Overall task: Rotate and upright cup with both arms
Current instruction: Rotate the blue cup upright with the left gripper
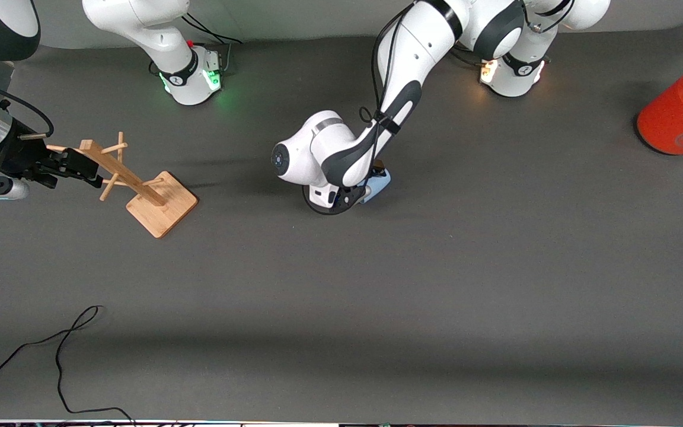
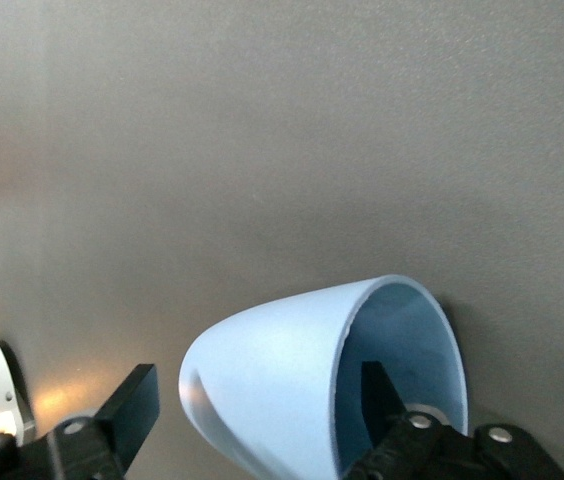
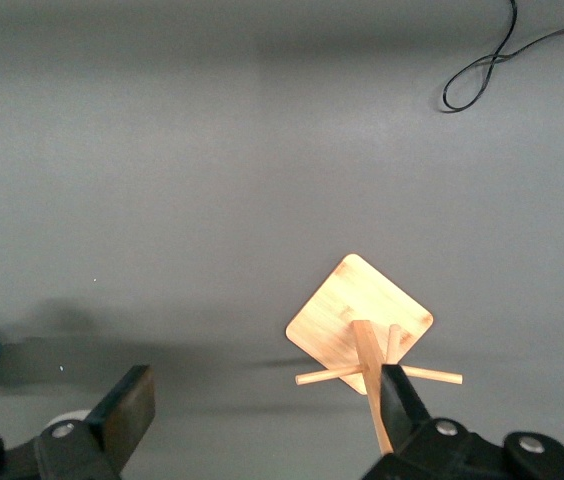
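**Ana:** Front view first. Where is the cup [image 1: 379, 184]?

**Ben:** Near the middle of the dark table [image 1: 436, 284], lying on its side. Only a light-blue sliver shows, because the left gripper [image 1: 358, 193] is down on it and the left arm [image 1: 401, 77] covers most of it.

**Ana:** And the right gripper [image 1: 83, 168]?

**Ben:** Up in the air at the right arm's end of the table, over the wooden peg stand [image 1: 160, 204]. That arm waits. An orange-red cylinder [image 1: 682, 112] lies at the left arm's end, and a black cable [image 1: 63, 350] lies on the table nearer the camera.

**Ana:** Left wrist view?

**Ben:** The cup [image 2: 282, 385] lies tipped over on the table, its mouth open toward the camera. One finger [image 2: 377, 395] of the left gripper [image 2: 252, 410] reaches inside the mouth and the other stands outside the wall with a gap, so the claw is apart, straddling the wall without pinching it.

**Ana:** Right wrist view?

**Ben:** The right gripper [image 3: 262, 410] has its fingers spread wide, holding nothing, with the peg stand [image 3: 362, 320] below it.
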`<state>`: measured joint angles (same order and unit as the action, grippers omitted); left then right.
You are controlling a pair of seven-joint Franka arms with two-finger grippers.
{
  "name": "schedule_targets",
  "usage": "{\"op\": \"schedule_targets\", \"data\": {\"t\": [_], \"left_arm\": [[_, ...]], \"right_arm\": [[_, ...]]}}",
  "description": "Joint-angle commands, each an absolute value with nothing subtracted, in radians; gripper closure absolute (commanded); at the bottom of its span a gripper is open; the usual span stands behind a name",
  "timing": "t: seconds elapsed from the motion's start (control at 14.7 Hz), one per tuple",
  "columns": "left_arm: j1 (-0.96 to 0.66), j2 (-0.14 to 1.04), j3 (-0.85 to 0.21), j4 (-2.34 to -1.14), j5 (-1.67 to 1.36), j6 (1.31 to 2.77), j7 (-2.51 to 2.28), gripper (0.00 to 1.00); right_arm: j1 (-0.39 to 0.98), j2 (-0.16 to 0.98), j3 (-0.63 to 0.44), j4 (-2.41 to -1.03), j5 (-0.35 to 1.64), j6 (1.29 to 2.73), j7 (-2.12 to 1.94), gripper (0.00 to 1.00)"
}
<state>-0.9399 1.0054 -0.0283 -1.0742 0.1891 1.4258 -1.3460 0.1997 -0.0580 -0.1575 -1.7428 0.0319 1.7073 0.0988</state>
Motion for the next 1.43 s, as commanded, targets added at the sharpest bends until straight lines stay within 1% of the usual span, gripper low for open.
{"op": "schedule_targets", "data": {"t": [0.0, 0.14, 0.27, 0.54, 0.75, 0.89, 0.95, 1.02, 1.09, 1.23, 1.29, 1.36], "left_arm": [[-0.953, 0.986, -0.021, -1.08, 0.196, 1.394, -1.365, 0.56], [-0.953, 0.974, -0.023, -1.075, 0.195, 1.384, -1.365, 0.8], [-0.953, 0.969, -0.025, -1.066, 0.195, 1.361, -1.365, 1.0], [-0.951, 0.947, -0.025, -1.06, 0.195, 1.348, -1.356, 1.0], [-0.934, 0.89, -0.026, -1.063, 0.187, 1.316, -1.344, 1.0], [-0.888, 0.769, -0.023, -1.08, 0.135, 1.331, -1.318, 1.0], [-0.847, 0.703, -0.026, -1.115, 0.108, 1.338, -1.272, 1.0], [-0.829, 0.624, -0.025, -1.185, 0.088, 1.376, -1.226, 1.0], [-0.821, 0.512, -0.025, -1.319, 0.083, 1.447, -1.195, 1.0], [-0.801, 0.262, -0.025, -1.666, 0.083, 1.662, -1.154, 1.0], [-0.799, 0.159, -0.022, -1.818, 0.081, 1.768, -1.14, 1.0], [-0.798, 0.088, -0.015, -1.939, 0.081, 1.867, -1.122, 1.0]], "right_arm": [[0.204, -0.061, -0.156, -1.747, 0.015, 1.718, 0.092, 0.0], [0.206, -0.061, -0.156, -1.747, 0.015, 1.718, 0.092, 0.0], [0.21, -0.063, -0.156, -1.747, 0.015, 1.712, 0.092, 0.0], [0.215, -0.064, -0.156, -1.747, 0.015, 1.707, 0.092, 0.0], [0.219, -0.064, -0.141, -1.743, 0.014, 1.707, 0.095, 0.0], [0.219, -0.067, -0.138, -1.743, 0.012, 1.709, 0.097, 0.0], [0.221, -0.069, -0.134, -1.743, 0.012, 1.709, 0.098, 0.0], [0.222, -0.071, -0.117, -1.741, -0.009, 1.709, 0.098, 0.0], [0.222, -0.074, -0.095, -1.741, -0.05, 1.71, 0.112, 0.0], [0.221, -0.075, -0.081, -1.741, -0.071, 1.71, 0.136, 0.0], [0.219, -0.077, -0.081, -1.741, -0.071, 1.71, 0.137, 0.0], [0.218, -0.077, -0.084, -1.743, -0.069, 1.713, 0.135, 0.0]]}}
